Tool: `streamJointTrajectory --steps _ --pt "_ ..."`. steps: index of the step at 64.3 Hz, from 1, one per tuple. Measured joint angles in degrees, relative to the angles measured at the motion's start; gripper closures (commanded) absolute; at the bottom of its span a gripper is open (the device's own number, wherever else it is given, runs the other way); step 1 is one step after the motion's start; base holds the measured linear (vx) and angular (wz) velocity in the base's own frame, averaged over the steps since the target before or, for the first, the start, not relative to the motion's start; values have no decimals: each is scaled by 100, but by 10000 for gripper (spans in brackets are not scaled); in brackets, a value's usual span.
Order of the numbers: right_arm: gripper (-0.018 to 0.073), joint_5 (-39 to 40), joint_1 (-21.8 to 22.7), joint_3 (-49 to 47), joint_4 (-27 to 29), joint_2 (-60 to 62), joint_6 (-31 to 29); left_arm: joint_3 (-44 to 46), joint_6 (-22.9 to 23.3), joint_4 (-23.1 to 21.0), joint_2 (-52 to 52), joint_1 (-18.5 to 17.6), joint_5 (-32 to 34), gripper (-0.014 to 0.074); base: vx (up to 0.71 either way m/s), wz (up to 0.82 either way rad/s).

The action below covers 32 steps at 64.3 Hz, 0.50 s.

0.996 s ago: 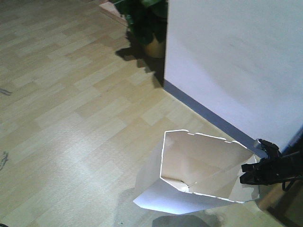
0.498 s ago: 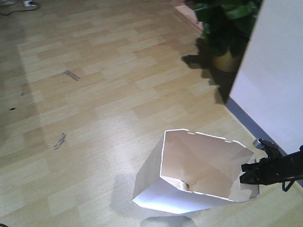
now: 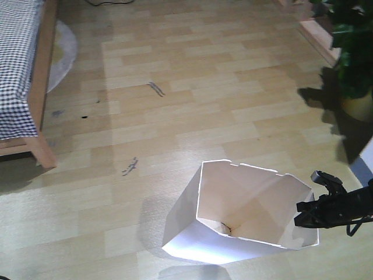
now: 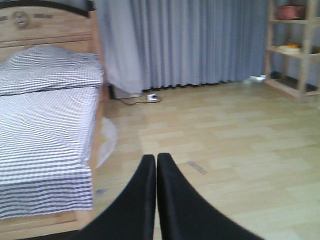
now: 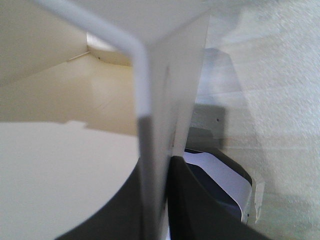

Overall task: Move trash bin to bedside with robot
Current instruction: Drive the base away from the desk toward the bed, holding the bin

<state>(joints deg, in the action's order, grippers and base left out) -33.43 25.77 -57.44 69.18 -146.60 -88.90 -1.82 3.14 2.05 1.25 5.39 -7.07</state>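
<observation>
Right tool [image 3: 307, 213] pinching trash bin [image 3: 245, 198] rim.
We note the bin wall clamped between its jaws; bed [image 3: 17, 70] well off to the tool's left; left tool [image 4: 156, 185] pressed together.

1x bin [image 3: 245, 201], 1x bed [image 3: 14, 58], 1x plant [image 3: 351, 41].

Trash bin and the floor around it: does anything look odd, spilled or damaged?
The trash bin looks intact, its rim pinched by the right gripper. Only oddity: dark scuff marks on the floor toward the bed.
</observation>
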Motion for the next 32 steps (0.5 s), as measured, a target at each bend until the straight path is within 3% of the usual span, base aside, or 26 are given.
streamJointTrajectory --steps 15,32 --pt "566 -67 -6 0 0 0 0 0 0 0 0 0 0 603 15 34" --pt "566 -114 -6 0 -24 0 -10 0 0 0 0 0 0 603 18 10"
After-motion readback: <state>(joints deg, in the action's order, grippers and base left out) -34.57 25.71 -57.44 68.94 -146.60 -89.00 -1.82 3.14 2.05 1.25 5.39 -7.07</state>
